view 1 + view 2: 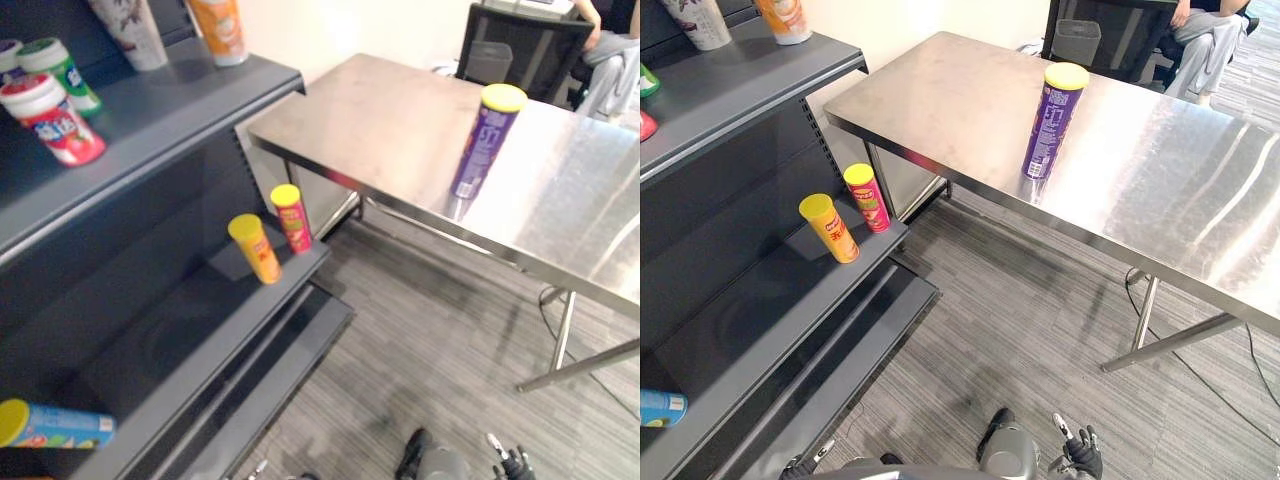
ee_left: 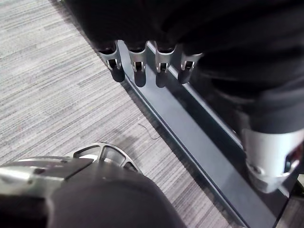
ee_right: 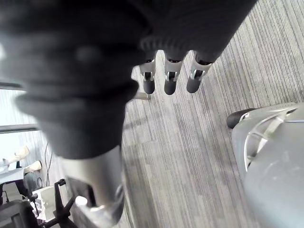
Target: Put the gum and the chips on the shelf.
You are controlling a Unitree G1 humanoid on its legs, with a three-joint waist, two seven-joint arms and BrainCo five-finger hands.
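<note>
A tall purple chips can (image 1: 483, 140) with a yellow lid stands upright near the front edge of the steel table (image 1: 380, 110). Three gum bottles, one red (image 1: 52, 118), one green and one dark purple-blue, stand on the upper board of the dark shelf (image 1: 180, 110) at the left. My left hand (image 2: 137, 71) hangs low beside the shelf's base, fingers straight and holding nothing. My right hand (image 3: 170, 78) hangs over the carpet, fingers relaxed and empty; it also shows low down as right hand (image 1: 1080, 455).
On the middle shelf board stand a yellow can (image 1: 255, 248) and a red can (image 1: 291, 217); a blue can (image 1: 55, 425) lies lower down. Two cups (image 1: 218, 28) stand at the shelf's back. A black chair (image 1: 520, 50) and a seated person (image 1: 1205, 40) are beyond the table.
</note>
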